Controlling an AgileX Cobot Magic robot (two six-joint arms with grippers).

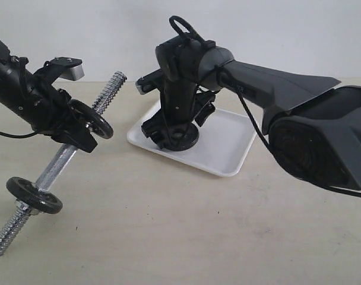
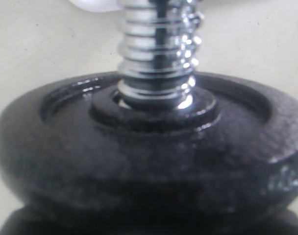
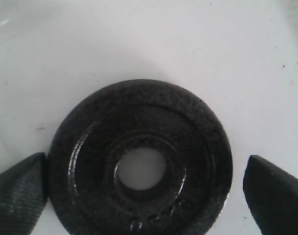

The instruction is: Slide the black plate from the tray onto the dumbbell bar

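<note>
The right gripper [image 3: 146, 188] is down over the shallow white rectangular tray [image 1: 228, 148] with its jaws spread wide. Between them lies the small round black metal plate [image 3: 139, 161], flat on the tray floor, toward the tray's nine o'clock side in the exterior view. One dark fingertip [image 3: 21, 196] sits just beside the rim and the other stands a little clear. Nothing gripped yet!

Over at nine o'clock in the scene, the left gripper [image 1: 73, 133] is clamped on the short chrome dumbbell bar [image 1: 59, 163]. The bar is tilted, its bare threaded end [image 1: 112, 86] pointing up toward one o'clock. The other end is down at seven with a black disc [image 1: 35, 195] on it, and a second black disc [image 1: 98, 126] sits right by the left jaws.

Handling call: that plate looks like cast metal, rigid and dense for its size, with a glossy finish that may slip. Lying flat, it offers only its rounded rim, so I'd pinch low and square across the full diameter. The risk I see is that it pivots in the pads once lifted, and the centre hole has to meet those coarse threads cleanly.
</note>
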